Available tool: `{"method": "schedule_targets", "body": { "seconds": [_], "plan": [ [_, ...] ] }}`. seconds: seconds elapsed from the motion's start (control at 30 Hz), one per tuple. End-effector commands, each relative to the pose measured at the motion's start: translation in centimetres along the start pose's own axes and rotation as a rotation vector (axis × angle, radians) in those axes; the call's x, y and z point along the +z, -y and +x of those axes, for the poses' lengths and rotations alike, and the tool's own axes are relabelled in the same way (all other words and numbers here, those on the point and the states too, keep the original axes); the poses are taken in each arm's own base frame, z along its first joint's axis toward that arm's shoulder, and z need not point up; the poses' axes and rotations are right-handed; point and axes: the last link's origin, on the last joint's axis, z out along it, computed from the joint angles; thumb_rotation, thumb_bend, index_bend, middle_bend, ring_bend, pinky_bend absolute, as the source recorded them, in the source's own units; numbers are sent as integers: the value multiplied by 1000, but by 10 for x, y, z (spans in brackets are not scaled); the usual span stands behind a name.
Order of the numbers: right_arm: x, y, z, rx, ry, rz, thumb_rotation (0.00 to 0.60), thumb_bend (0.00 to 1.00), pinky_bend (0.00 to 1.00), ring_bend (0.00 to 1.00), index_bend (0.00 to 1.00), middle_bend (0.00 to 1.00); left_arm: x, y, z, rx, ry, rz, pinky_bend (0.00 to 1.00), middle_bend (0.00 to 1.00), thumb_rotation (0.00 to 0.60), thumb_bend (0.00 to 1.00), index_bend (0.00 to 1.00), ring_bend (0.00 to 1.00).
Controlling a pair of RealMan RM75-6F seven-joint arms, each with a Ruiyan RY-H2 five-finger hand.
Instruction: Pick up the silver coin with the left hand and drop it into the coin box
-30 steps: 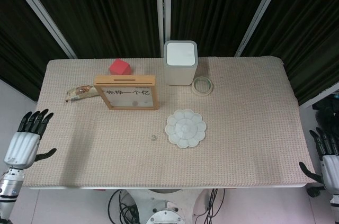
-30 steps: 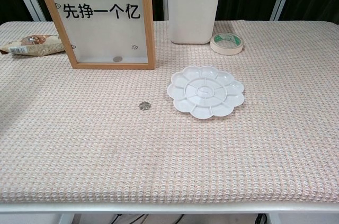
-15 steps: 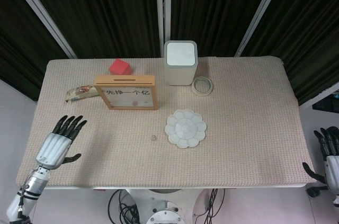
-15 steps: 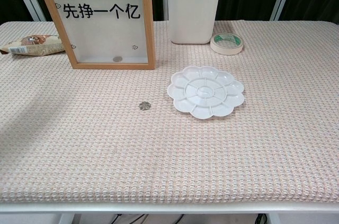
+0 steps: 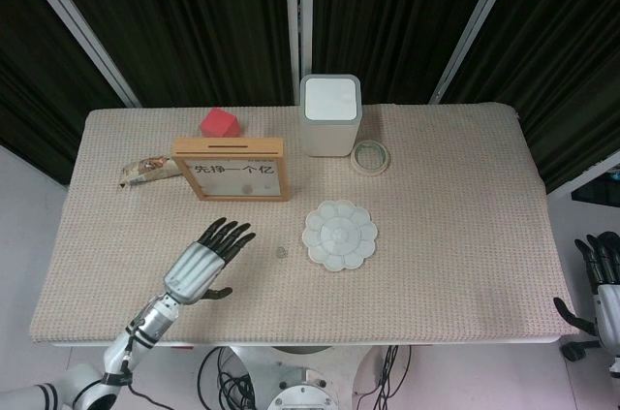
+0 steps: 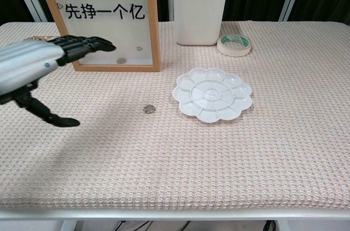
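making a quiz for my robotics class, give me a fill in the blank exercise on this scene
1. The silver coin lies on the table just left of the white flower-shaped ____.
2. The left hand hovers with fingers spread, holding ____.
3. Inside the coin box, behind its window, lies one ____.
4. The roll of tape sits beside the white ____.

Missing words: palette; nothing; coin; bin

The coin box [image 6: 104, 19], at the back of the bench, left of centre, reads "¥More Money", "财源滚滚" and, larger, "先挣一个亿". Green print on the tape roll [image 6: 234, 45] is too small to read.
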Motion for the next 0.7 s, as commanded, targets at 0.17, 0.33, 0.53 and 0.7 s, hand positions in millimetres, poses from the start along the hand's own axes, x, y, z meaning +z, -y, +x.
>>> {"method": "schedule_targets", "body": {
  "seconds": [0.17, 0.33, 0.53, 0.7],
  "plan": [
    [-2, -6, 5, -6, -2, -19, 600, 176, 0, 0, 0, 0, 41, -12, -27, -13, 38, -19, 39, 0, 600, 52, 0, 0],
    [-2, -12, 7, -3, -2, -40, 600, 176, 0, 0, 0, 0, 54, -11, -34, -6, 33, -1, 48, 0, 600, 57, 16, 0],
    [1, -14, 6, 6, 7, -37, 600, 176, 0, 0, 0, 0, 65, -6, -44, -32, 38, 37, 49, 0, 600, 65, 108, 0],
    [3, -14, 6, 6, 10, -37, 600, 176, 0, 0, 0, 0, 70, -8, -52, -48, 31, 34, 48, 0, 600, 67, 264, 0]
  ]
}}
